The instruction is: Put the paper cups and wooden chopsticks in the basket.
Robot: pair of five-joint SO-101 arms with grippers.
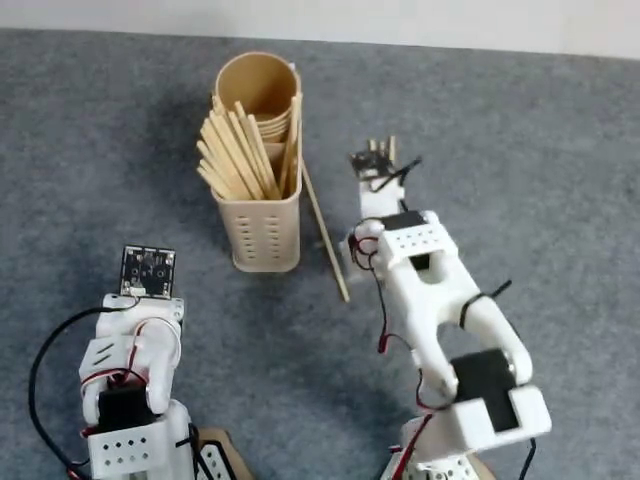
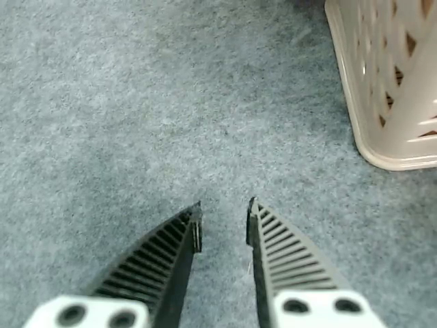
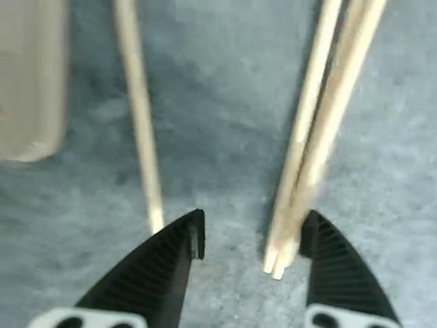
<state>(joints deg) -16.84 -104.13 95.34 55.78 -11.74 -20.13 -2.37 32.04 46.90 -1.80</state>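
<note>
A beige slotted basket (image 1: 262, 235) stands on the grey carpet and holds stacked paper cups (image 1: 258, 88) and many wooden chopsticks (image 1: 238, 155). One loose chopstick (image 1: 326, 235) lies on the carpet beside the basket and also runs past one finger in the right wrist view (image 3: 136, 116). My right gripper (image 3: 252, 236) is open and low over the carpet. The ends of a few more chopsticks (image 3: 317, 143) lie between its fingers, close to one finger (image 3: 328, 260). From above, this gripper (image 1: 377, 170) is right of the basket. My left gripper (image 2: 224, 217) is open over bare carpet with nothing in it.
The left arm (image 1: 135, 360) stays at the near left, well short of the basket, whose lower corner (image 2: 392, 89) shows off to one side of its gripper. A basket corner (image 3: 31, 82) shows in the right wrist view. Grey carpet (image 1: 120, 130) surrounds everything.
</note>
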